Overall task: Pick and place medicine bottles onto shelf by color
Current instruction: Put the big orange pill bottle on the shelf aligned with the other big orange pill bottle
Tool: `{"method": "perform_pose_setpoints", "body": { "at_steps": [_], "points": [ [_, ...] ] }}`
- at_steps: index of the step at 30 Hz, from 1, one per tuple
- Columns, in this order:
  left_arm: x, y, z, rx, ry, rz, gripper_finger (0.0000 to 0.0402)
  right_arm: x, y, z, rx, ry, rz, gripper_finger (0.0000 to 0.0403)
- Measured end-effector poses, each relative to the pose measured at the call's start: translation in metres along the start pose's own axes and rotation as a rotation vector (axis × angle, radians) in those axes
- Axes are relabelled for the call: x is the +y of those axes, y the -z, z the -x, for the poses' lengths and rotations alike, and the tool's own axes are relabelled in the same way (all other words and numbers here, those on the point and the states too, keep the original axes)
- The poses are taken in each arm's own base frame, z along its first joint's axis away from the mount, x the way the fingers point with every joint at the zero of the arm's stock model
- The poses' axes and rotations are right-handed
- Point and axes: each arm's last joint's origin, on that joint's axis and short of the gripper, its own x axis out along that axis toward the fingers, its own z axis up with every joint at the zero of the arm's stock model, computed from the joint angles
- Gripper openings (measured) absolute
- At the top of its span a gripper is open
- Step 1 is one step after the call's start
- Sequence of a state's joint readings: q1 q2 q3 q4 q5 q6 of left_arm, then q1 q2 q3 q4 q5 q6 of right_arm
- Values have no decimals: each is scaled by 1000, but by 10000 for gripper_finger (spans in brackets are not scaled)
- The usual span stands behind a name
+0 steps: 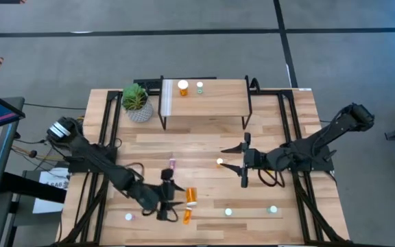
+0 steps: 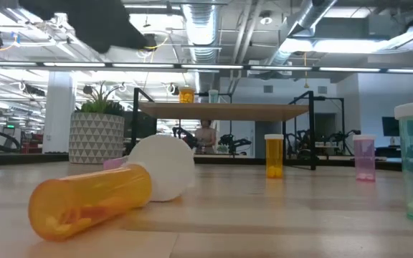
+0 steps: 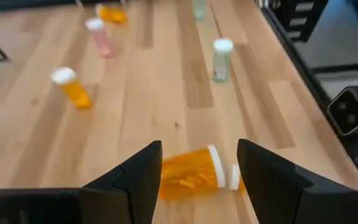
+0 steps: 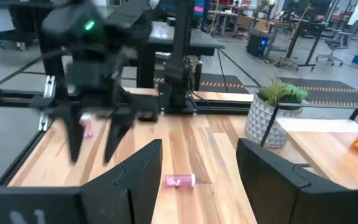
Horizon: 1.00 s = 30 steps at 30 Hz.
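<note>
The shelf (image 1: pixel 211 104) stands at the table's far side with an orange bottle (image 1: pixel 183 86) and a teal bottle (image 1: pixel 199 87) on its top. My left gripper (image 1: pixel 169 197) is open near the front edge, just above a large orange bottle (image 3: pixel 188 174) that lies on its side between the fingers without touching them. A second, smaller orange bottle (image 1: pixel 186 215) lies beside it. My right gripper (image 1: pixel 237 165) is open and empty at mid-table, facing a small standing orange bottle (image 1: pixel 219 162) and a pink bottle lying on its side (image 4: pixel 180 181).
A potted plant (image 1: pixel 137 103) stands left of the shelf. Two teal bottles (image 1: pixel 228 212) (image 1: pixel 273 209) stand near the front edge, and a pink one (image 1: pixel 129 217) at the front left. Black rails (image 1: pixel 108 130) run along both table sides.
</note>
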<state>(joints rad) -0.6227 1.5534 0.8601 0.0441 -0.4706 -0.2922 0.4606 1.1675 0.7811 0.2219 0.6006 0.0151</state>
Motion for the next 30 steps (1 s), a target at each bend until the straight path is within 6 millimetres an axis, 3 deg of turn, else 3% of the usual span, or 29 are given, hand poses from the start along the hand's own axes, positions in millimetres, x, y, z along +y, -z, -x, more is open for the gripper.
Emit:
{"method": "perform_pose_setpoints", "body": {
  "at_steps": [5, 12, 20, 30],
  "points": [
    [-15, 3, -36, 153, 43, -41, 219, -1, 2, -2, 14, 6, 9, 230],
    [-29, -16, -72, 252, -55, -136, 265, -1, 5, -2, 36, 6, 21, 230],
    [-16, -12, -81, 394, -204, -164, 269, 0, 5, -1, 40, 4, 24, 230],
    [-5, 3, -70, 530, -371, -167, 269, 0, 5, -1, 39, 4, 24, 230]
  ]
}}
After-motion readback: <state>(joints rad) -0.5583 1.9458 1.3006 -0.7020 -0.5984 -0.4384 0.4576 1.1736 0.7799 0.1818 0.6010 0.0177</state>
